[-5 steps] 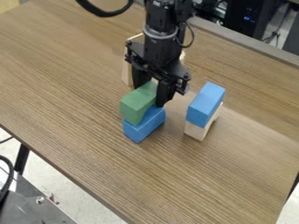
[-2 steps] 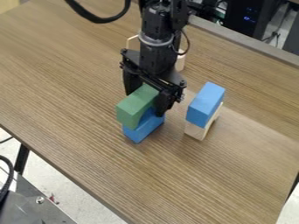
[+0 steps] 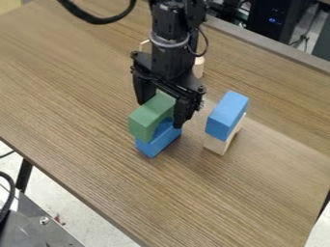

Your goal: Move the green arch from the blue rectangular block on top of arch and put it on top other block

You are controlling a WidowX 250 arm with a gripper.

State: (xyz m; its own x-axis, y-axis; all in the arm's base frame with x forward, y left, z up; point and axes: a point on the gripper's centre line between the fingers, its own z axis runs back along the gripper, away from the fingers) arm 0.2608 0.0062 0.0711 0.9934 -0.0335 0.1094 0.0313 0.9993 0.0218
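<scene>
- Step in hand, by judgement: release and retreat, with transfer to the lower block point(image 3: 155, 145) apparently made.
- Claw point(image 3: 159, 114): spread, one finger to each side of the green arch point(image 3: 147, 117); apparently no grip applied.
- Green arch: on top of the lower block, roughly in line with it; full seating hard to confirm behind the near finger.
- Raised block point(image 3: 226, 115): on the pale arch point(image 3: 214, 144), well apart from the claw, bare on top.
- Before lifting, check for clearance at both sides of the green arch. If touching, open slightly more; avoid twisting.
- Lift straight up and slowly. Avoid sideways travel until fully above the green arch.
- Watch for drag at the finger nearest the raised block; risk of tipping the green arch or skewing the lower block on the bench point(image 3: 84, 87).
- Once clear, withdraw high, away from the raised block and the pale piece point(image 3: 199, 67) behind the claw.
- If found off-centre after retreat, regrip lightly and realign before final release.
</scene>
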